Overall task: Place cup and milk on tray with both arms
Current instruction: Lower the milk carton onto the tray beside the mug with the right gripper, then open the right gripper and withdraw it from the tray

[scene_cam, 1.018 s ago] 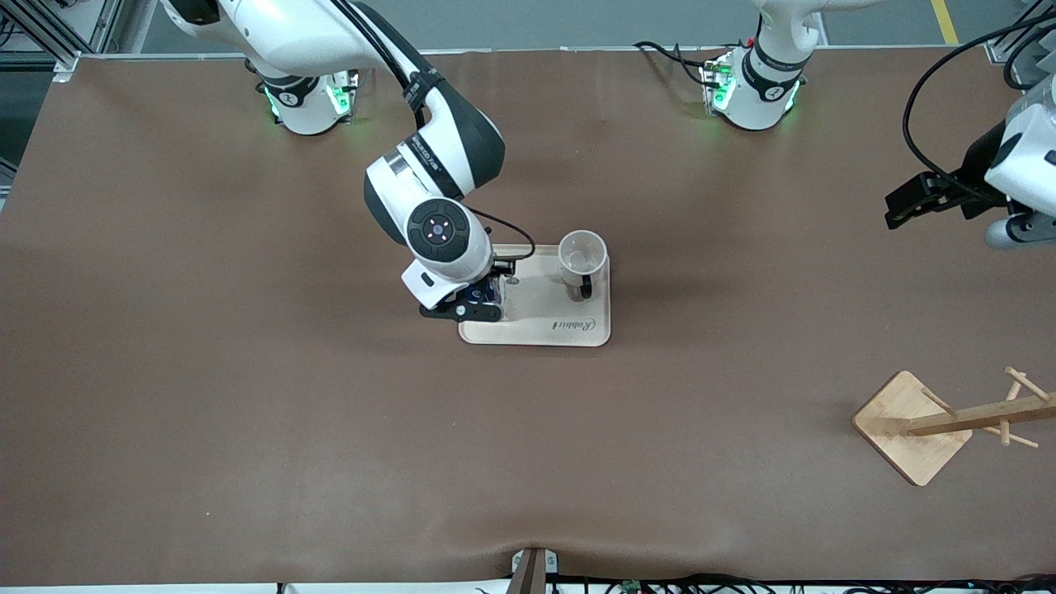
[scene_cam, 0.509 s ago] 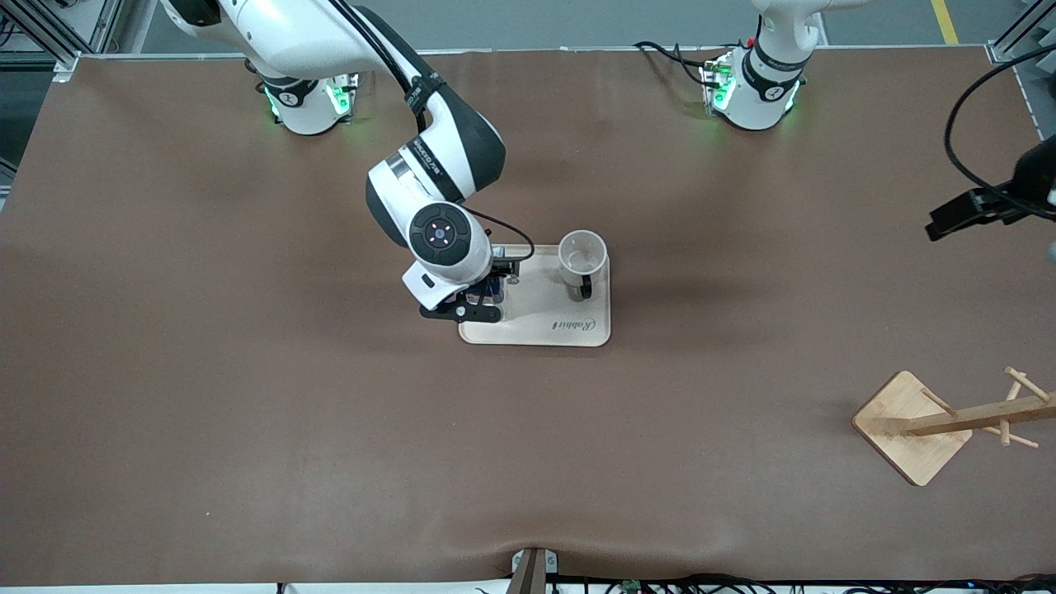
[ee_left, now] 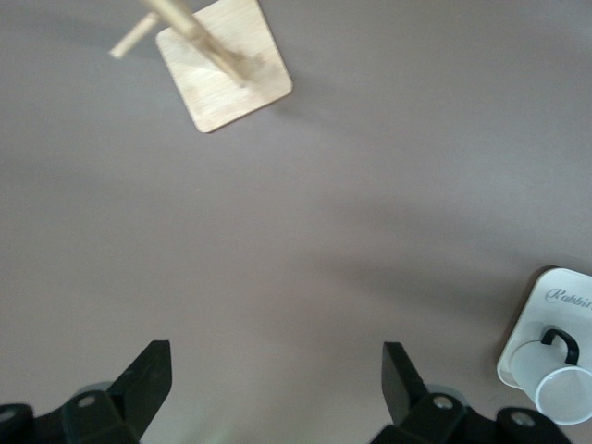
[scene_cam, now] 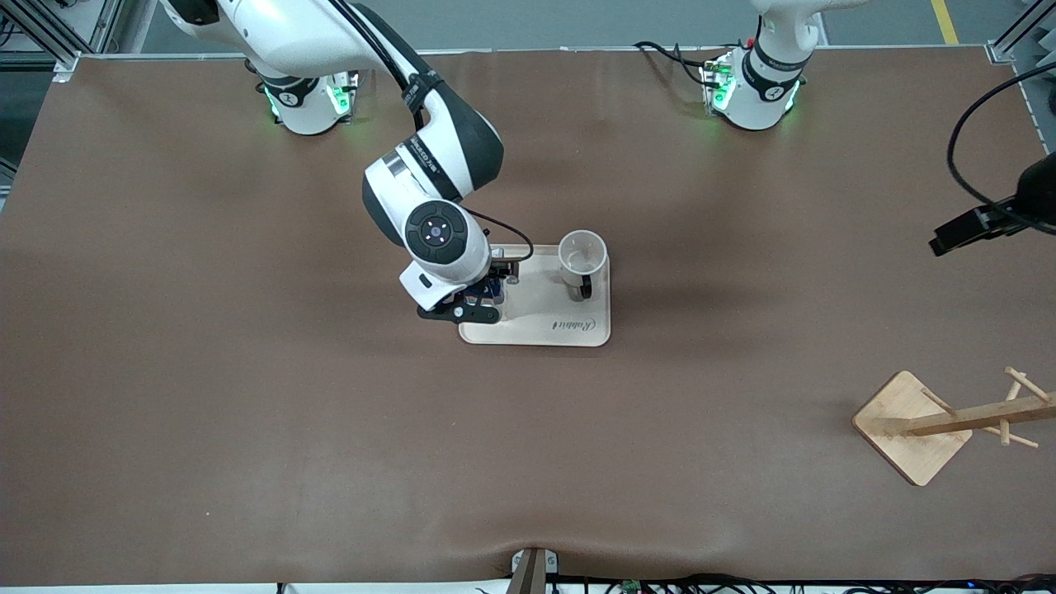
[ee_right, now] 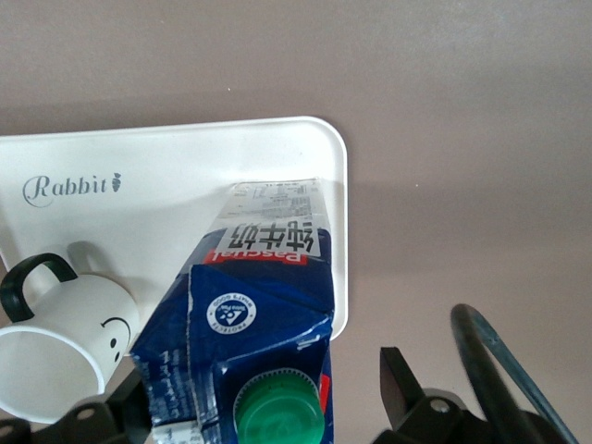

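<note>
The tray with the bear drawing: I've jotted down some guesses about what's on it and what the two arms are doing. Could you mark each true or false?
1. The cup stands on the tray. True.
2. The milk lies on the bare table. False: it stands upright on the tray, at the end toward the right arm.
3. The right gripper is clamped on the milk. False: its fingers stand open around the carton.
4. The left gripper is open and holds nothing. True.
5. The cup hangs on the wooden rack. False: the rack carries nothing.
</note>
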Controlling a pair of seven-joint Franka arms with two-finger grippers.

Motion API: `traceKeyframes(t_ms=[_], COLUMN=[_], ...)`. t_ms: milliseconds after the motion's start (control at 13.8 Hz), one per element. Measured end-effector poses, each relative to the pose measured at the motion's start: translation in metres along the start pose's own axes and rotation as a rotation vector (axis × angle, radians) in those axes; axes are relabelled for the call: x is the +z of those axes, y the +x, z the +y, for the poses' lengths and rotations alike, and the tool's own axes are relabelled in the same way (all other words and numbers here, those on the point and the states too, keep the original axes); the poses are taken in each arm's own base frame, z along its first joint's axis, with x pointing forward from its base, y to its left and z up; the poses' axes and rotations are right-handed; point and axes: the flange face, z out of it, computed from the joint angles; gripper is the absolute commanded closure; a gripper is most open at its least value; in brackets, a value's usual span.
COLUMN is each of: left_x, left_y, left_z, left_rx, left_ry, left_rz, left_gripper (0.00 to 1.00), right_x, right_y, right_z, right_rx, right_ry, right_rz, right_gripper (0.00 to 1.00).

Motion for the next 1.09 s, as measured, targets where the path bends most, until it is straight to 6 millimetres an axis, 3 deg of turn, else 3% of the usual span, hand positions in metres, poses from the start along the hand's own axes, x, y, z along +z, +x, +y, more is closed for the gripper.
traceKeyframes(t_ms=[291, 582, 873, 1091], left_x=[0.000, -0.017, -0.031, -0.036], left_y=[-0.012, -0.019, -0.030, -0.039], left_z=[0.048, 0.045, 0.049, 0.051], left_rx=[0.071, 0.069, 0.079, 0.086], left_ry=[-0.005, -0.010, -0.012, -0.010], left_rz=[0.008, 0.038, 0.063, 0.071], left_gripper=[0.00, 0.00, 0.00, 0.00], right_x=[-0.029, -0.081, -0.128, -0.163], right_y=[-0.006, -0.012, 0.008, 0.024], right_z=[-0.001, 0.012, 0.049, 0.093], right_rx=[-0.006, -0.009, 0.000, 0.051], right_ry=[0.029, 0.034, 0.075, 0.071], right_rz=[0.035, 0.068, 0.113, 0.112], right_gripper=[0.00, 0.00, 0.00, 0.00])
